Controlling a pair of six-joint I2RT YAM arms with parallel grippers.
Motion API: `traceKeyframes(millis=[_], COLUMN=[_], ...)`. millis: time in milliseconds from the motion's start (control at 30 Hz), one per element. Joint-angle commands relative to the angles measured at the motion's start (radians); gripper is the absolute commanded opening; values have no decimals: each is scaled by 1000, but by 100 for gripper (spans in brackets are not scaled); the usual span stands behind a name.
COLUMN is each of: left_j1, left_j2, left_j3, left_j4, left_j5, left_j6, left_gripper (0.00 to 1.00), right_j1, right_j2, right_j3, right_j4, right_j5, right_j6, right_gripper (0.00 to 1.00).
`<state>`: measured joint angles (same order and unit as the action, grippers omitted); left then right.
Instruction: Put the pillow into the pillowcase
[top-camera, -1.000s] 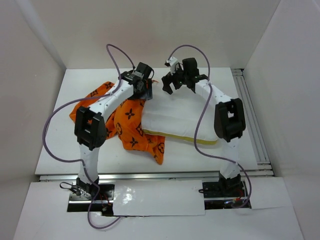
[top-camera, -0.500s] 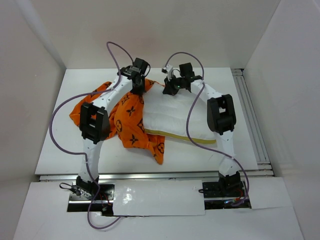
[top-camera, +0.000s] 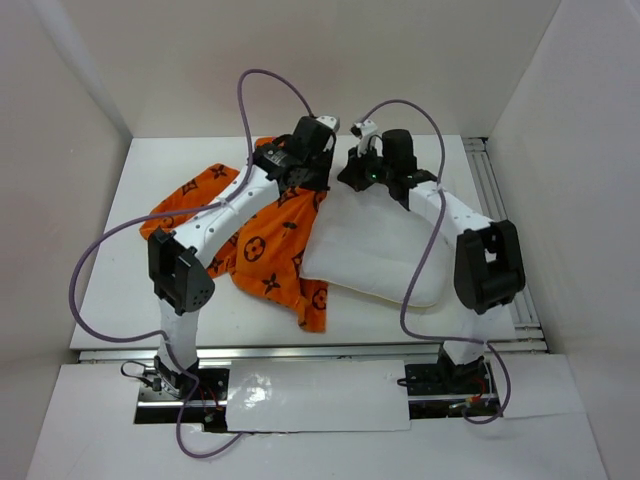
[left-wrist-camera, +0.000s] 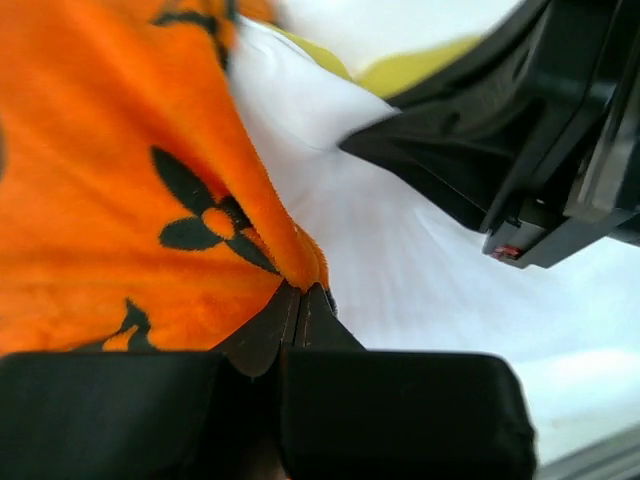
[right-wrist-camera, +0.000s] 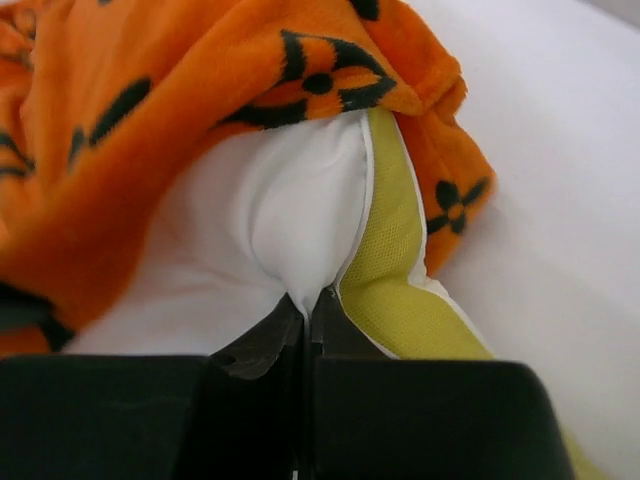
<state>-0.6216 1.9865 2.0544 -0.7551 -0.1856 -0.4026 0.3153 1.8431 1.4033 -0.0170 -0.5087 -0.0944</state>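
Pillow (top-camera: 375, 250) lies on the white table (top-camera: 110, 300), right of centre. Its far left corner sits under the orange pillowcase (top-camera: 265, 250), which is spread out to its left. We hold a fold of the pillowcase edge clenched in our left gripper (left-wrist-camera: 303, 300). Our right gripper (right-wrist-camera: 308, 305) pinches the white pillow corner just beside the yellow seam, with orange fabric draped over that corner.

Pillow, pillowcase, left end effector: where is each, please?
pillow (top-camera: 372, 250): top external view, its white middle.
pillowcase (top-camera: 270, 262): top external view, its orange near part.
left end effector (left-wrist-camera: 301, 305): left wrist view, between its fingertips.
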Motion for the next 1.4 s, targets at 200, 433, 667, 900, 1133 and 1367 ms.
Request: traceKeyframes(millis=[200, 433, 667, 900, 1133, 1367], left_j1=[-105, -115, -183, -282, -273, -162], left_j2=[-45, -47, -57, -72, -52, 2], left_j3=[41, 151, 115, -113, -159, 16], left_j4=[79, 85, 154, 240, 174, 33], left_j5=[100, 95, 331, 476, 302, 132], left_j6=[-19, -31, 7, 41, -30, -116], left_gripper=[0, 0, 0, 0, 0, 62], right_j1=[13, 13, 42, -16, -70, -88], right_j2=[-205, -408, -380, -470, -499, -499], right_j3=[-75, -272, -360, -524, -595, -577], right_j4=[229, 279, 449, 626, 653, 579], right_j5=[84, 119, 217, 421, 322, 250], right_j6=[225, 285, 482, 680, 679, 631], right_gripper=[0, 0, 0, 0, 0, 0])
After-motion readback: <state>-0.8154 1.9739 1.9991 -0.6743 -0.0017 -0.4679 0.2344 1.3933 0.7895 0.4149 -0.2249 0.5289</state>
